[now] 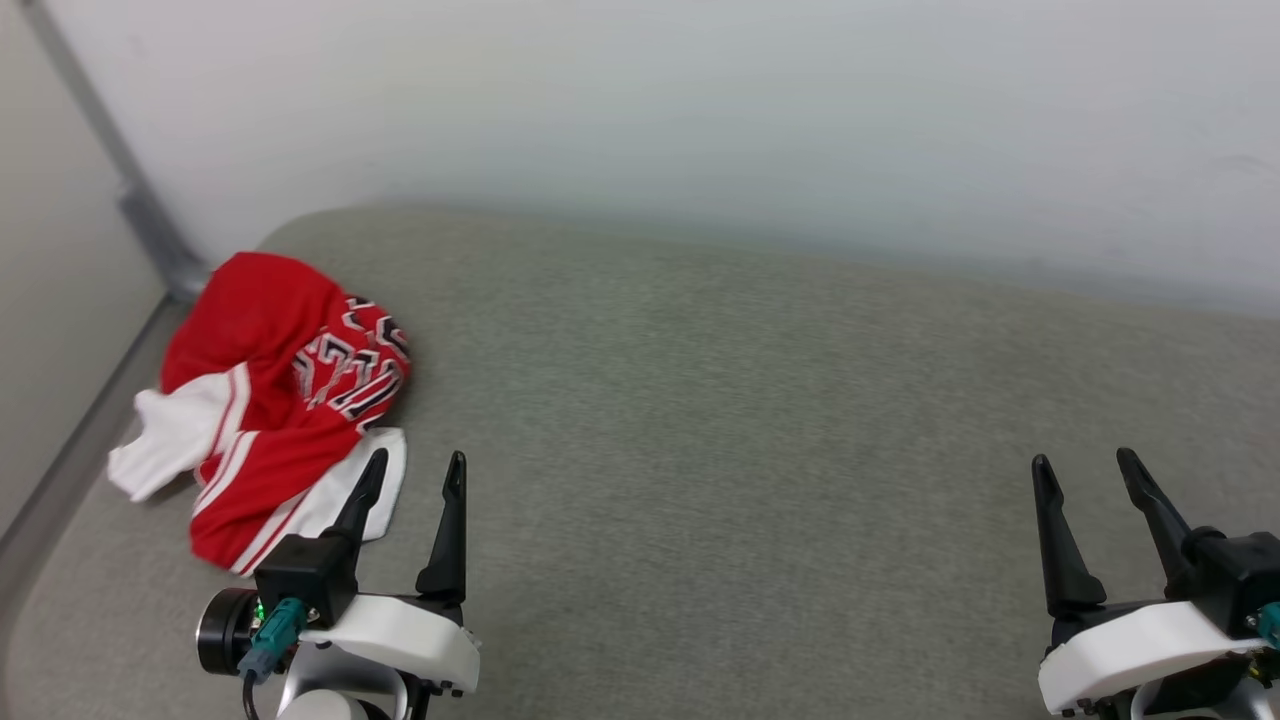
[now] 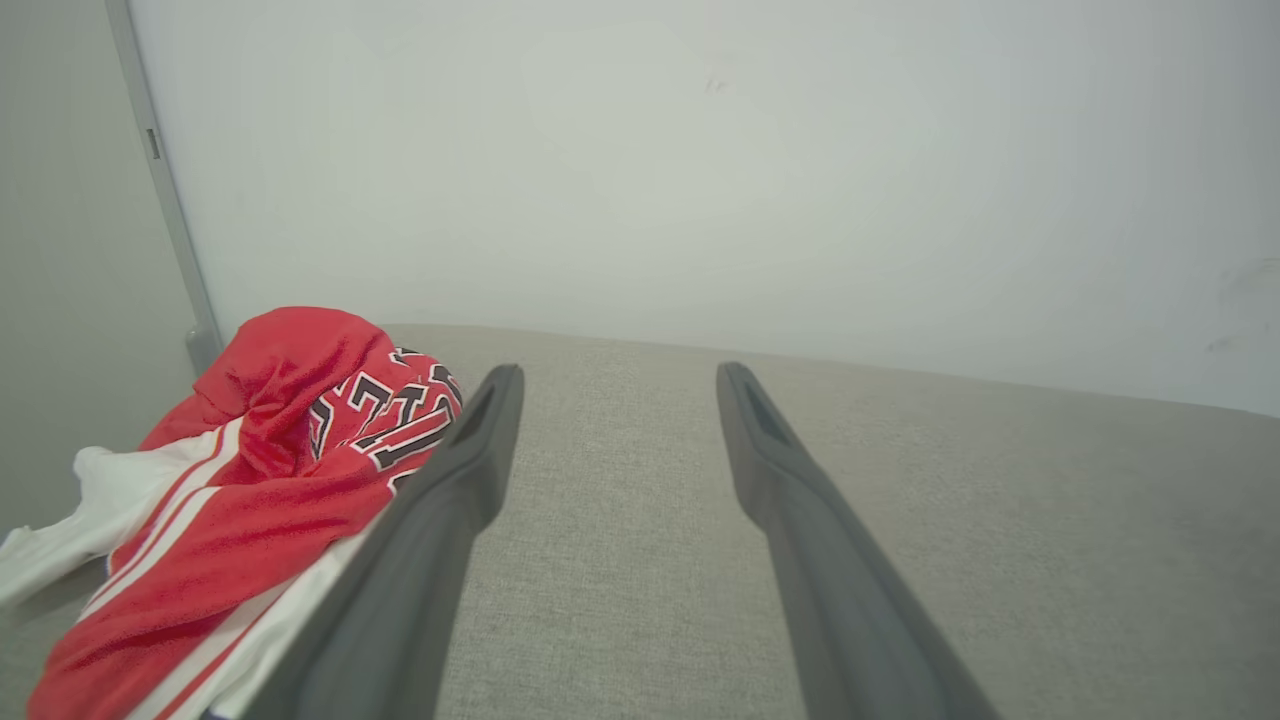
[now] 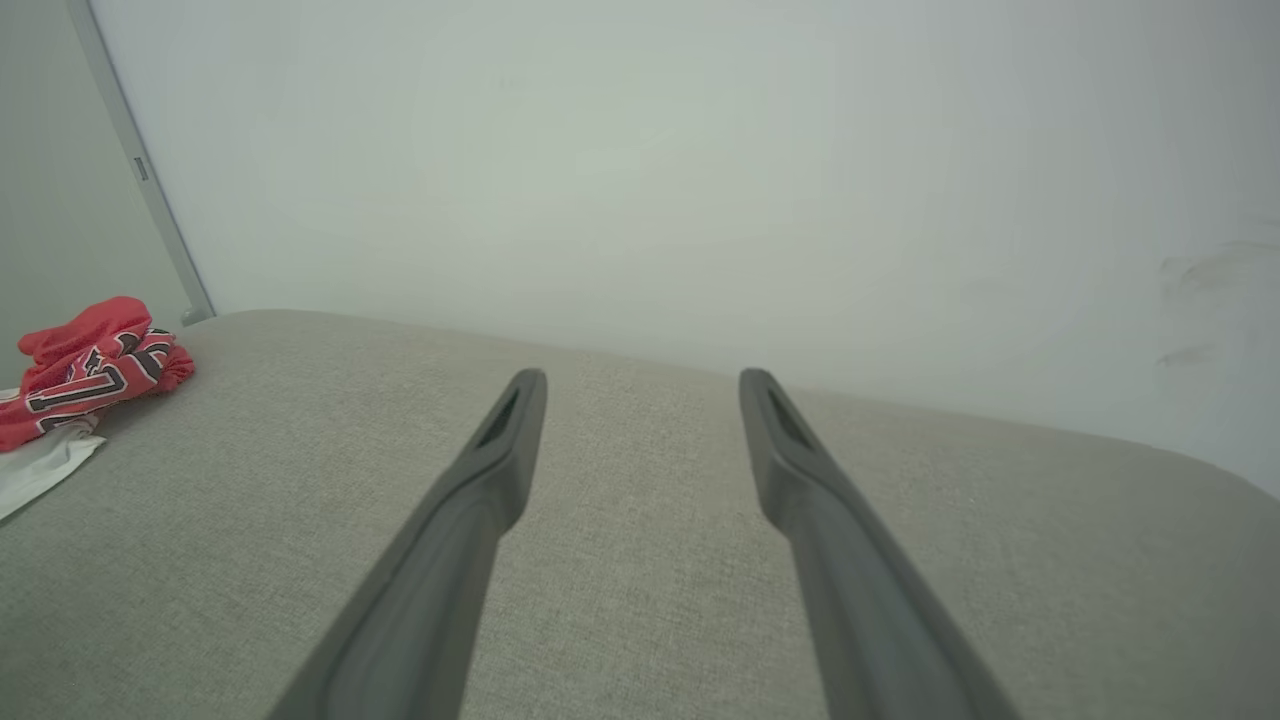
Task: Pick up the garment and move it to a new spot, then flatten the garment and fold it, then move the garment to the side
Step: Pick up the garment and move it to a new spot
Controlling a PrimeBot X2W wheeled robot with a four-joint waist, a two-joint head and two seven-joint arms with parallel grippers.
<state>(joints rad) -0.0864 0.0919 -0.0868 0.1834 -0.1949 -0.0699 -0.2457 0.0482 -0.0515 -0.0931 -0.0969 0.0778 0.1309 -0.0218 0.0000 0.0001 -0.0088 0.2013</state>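
Note:
The garment (image 1: 270, 400) lies crumpled at the left end of the grey upholstered surface (image 1: 750, 430): red cloth, white sleeves with red-white stripes, black white-outlined letters facing up. My left gripper (image 1: 417, 462) hovers open just right of its near edge, the left fingertip (image 1: 376, 460) over the white hem. In the left wrist view the garment (image 2: 250, 470) sits left of the spread fingers (image 2: 470, 470), and the gripper (image 2: 615, 372) holds nothing. My right gripper (image 1: 1082, 460) stands open far to the right over bare fabric. The right wrist view shows the garment (image 3: 85, 375) at the far left and the open gripper (image 3: 640, 375) empty.
A pale wall (image 1: 700, 120) runs behind the surface. A grey metal rail (image 1: 130, 190) stands in the left corner, close to the garment. The surface's rounded left edge (image 1: 60, 560) drops off beside the garment. Bare grey fabric stretches between the two grippers.

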